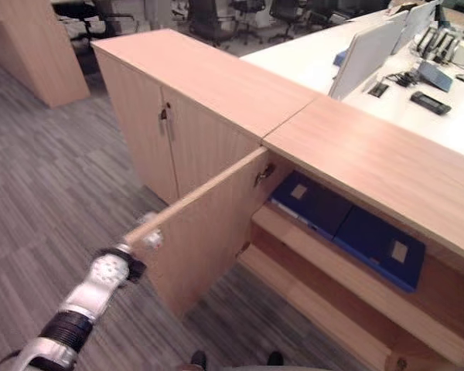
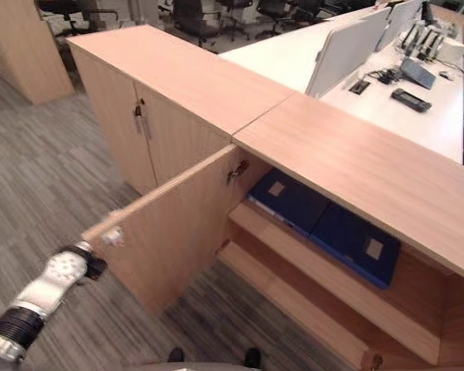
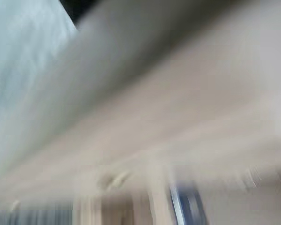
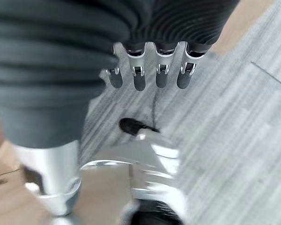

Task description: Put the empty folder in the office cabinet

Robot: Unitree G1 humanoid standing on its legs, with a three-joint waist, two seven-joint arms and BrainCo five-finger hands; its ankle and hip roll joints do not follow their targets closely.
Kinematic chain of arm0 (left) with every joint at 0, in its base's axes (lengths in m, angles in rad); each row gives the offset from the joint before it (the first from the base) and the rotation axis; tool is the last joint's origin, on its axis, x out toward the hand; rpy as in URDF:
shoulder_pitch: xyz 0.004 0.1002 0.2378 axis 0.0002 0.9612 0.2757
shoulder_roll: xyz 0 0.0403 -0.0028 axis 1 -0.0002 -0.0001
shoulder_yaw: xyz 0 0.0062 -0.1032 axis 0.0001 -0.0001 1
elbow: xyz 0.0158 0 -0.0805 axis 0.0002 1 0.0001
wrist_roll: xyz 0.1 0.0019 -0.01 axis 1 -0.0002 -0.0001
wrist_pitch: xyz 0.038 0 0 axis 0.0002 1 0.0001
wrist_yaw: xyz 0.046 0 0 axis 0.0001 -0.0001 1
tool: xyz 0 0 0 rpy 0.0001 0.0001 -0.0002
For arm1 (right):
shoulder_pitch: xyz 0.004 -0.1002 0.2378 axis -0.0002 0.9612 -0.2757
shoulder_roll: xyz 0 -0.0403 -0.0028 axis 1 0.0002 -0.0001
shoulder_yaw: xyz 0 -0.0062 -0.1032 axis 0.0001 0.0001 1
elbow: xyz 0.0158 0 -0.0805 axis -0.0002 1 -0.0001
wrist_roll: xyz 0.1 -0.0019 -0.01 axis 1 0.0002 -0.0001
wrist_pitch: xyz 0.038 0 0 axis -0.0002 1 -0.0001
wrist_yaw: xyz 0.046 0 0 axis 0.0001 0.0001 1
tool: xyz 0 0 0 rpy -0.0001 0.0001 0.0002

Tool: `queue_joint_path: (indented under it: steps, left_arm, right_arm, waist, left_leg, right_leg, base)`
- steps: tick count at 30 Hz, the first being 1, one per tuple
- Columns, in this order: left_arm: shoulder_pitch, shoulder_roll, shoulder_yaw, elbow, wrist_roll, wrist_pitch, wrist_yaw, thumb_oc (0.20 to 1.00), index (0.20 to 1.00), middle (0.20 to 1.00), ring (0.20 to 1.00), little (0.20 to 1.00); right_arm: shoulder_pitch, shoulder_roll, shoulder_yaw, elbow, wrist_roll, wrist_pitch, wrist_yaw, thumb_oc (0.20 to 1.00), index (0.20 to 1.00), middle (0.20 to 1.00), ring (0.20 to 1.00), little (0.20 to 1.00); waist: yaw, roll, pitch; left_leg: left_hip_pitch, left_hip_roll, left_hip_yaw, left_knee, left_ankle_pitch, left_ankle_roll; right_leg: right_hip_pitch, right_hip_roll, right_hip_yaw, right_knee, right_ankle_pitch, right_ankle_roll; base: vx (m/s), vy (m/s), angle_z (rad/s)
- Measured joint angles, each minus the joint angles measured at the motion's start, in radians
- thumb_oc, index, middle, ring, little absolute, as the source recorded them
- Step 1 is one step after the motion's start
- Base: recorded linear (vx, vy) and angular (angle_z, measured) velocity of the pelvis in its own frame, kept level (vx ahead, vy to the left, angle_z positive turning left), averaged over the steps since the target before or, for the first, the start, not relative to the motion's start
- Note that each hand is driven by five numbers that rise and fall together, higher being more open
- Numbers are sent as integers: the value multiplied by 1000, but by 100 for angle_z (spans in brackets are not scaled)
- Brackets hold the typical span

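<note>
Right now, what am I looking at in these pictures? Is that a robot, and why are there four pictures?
Yes, it is a walking robot with two arms. Two pictures come from cameras in its head, looking down. They show a wooden cabinet with one door swung open. The left robot hand is at the outer edge of that door. Inside, on the upper shelf, lie two blue folders, side by side.

The other two pictures come from cameras on the wrists. The left one is too blurry to read. The right one shows the right robot hand hanging over the grey carpet, fingers straight, holding nothing. Behind the cabinet is a white desk with small things on it.
</note>
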Motion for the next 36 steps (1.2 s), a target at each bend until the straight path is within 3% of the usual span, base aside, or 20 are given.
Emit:
queue_joint_path:
  steps: [1,5,12,15,18,23,27,28,29,30,31,32,33,34,35,36]
  left_arm:
    - [3,-23,-33,-15,-15,-9,-17,1000,1000,1000,1000,1000]
    - [-2,-126,-178,-59,-56,-18,-71,1000,1000,1000,1000,1000]
    - [-102,-207,-331,-130,-96,-28,-183,1000,1000,1000,1000,1000]
    - [-128,-234,-324,-129,-104,-36,-197,1000,1000,1000,1000,1000]
    - [-130,-229,-323,-127,-128,-33,-198,1000,1000,1000,1000,1000]
    - [-151,-229,-320,-99,-133,-28,-196,1000,1000,1000,1000,1000]
    - [-146,-226,-272,10,-125,-26,-172,1000,1000,1000,1000,1000]
    - [-146,-216,-257,35,-112,-24,-165,1000,1000,1000,1000,1000]
    - [-144,-193,-243,49,-104,-20,-158,1000,1000,1000,1000,1000]
    - [-129,-189,-204,80,-51,-29,-159,1000,1000,1000,1000,1000]
    - [-118,-185,-185,114,-22,-20,-156,1000,1000,1000,1000,1000]
    - [-117,-180,-182,132,2,-7,-156,1000,1000,1000,1000,1000]
    - [-92,-183,-126,187,55,-20,-162,1000,1000,1000,1000,1000]
    - [-50,-202,-76,244,83,-14,-157,1000,1000,1000,1000,1000]
    - [3,-218,-8,421,139,6,-157,1000,1000,1000,1000,1000]
    - [55,-270,55,630,166,23,-149,1000,1000,1000,1000,1000]
  right_arm:
    - [-14,12,-7,3,1,-4,-2,1000,1000,1000,1000,1000]
    - [-37,55,-14,30,2,-18,-4,1000,1000,1000,1000,1000]
    - [-3,46,-34,124,16,-17,-17,1000,1000,1000,1000,1000]
    - [83,24,-68,167,-3,5,-22,1000,1000,1000,1000,1000]
    - [109,5,-69,183,-2,21,-21,1000,1000,1000,1000,1000]
    - [71,8,-69,184,1,20,-18,1000,1000,1000,1000,1000]
    - [28,21,-69,156,8,21,-16,1000,1000,1000,1000,1000]
    - [9,22,-70,149,23,20,-12,1000,1000,1000,1000,1000]
    - [-8,21,-89,147,33,22,-10,1000,1000,1000,1000,1000]
    - [-30,17,-114,143,40,22,-4,1000,1000,1000,1000,1000]
    - [-44,15,-118,145,40,22,1,1000,1000,1000,1000,1000]
    - [-42,15,-119,146,40,23,6,1000,1000,1000,1000,1000]
    - [-27,16,-135,149,35,37,10,1000,1000,1000,1000,1000]
    - [-29,15,-136,152,34,46,12,1000,1000,1000,1000,1000]
    - [-14,15,-130,150,27,46,14,1000,1000,1000,1000,1000]
    - [1,13,-125,153,12,57,14,1000,1000,1000,1000,1000]
  waist:
    - [0,5,2]
    - [-28,-2,-7]
    - [-126,-11,-18]
    - [-154,-12,-16]
    - [-179,-11,-7]
    - [-180,-24,1]
    - [-194,-42,23]
    - [-197,-44,36]
    - [-202,-33,52]
    - [-191,9,79]
    - [-171,36,94]
    - [-173,51,99]
    - [-165,62,100]
    - [-143,63,97]
    - [-157,58,80]
    - [-167,66,32]
  left_leg:
    - [-3,1,1,-4,0,0]
    - [-3,-11,10,-4,0,0]
    - [-33,-14,13,-2,2,23]
    - [-36,2,23,6,1,23]
    - [-44,7,32,6,-2,22]
    - [-64,-1,88,6,-15,21]
    - [-62,-14,167,23,-37,37]
    - [-60,-11,195,31,-41,38]
    - [-52,0,229,30,-30,43]
    - [-46,49,303,40,-30,45]
    - [-29,74,331,29,-31,46]
    - [-24,83,337,22,-32,47]
    - [3,95,398,5,-24,35]
    - [31,109,449,5,-33,30]
    - [76,118,486,6,-50,-4]
    - [88,134,488,6,-60,-19]
  right_leg:
    - [0,-1,0,0,-12,15]
    - [-4,-12,17,18,-14,19]
    - [-43,-9,23,15,22,18]
    - [-51,17,31,7,43,-10]
    - [-65,24,41,7,43,-10]
    - [-118,23,85,7,70,-9]
    - [-167,21,112,11,99,33]
    - [-173,15,112,2,80,50]
    - [-179,13,80,-1,30,53]
    - [-182,13,-66,12,-51,38]
    - [-178,12,-167,30,-36,45]
    - [-166,0,-189,35,-19,47]
    - [-147,-42,-273,81,-31,33]
    - [-134,-53,-342,109,-36,25]
    - [-69,-52,-342,123,-36,28]
    - [-54,-8,-304,85,8,-53]
  base:
    - [0,0,0]
    - [-26,10,10]
    - [-47,1,-15]
    - [-70,28,-18]
    - [-73,27,-12]
    - [-64,36,-31]
    - [-88,7,-63]
    - [-127,-39,-78]
    - [-125,-41,-114]
    - [-51,-24,-148]
    - [-63,-50,-136]
    - [-78,-54,-108]
    - [10,-29,-113]
    - [124,-55,-149]
    - [192,-122,-169]
    - [168,-178,-118]
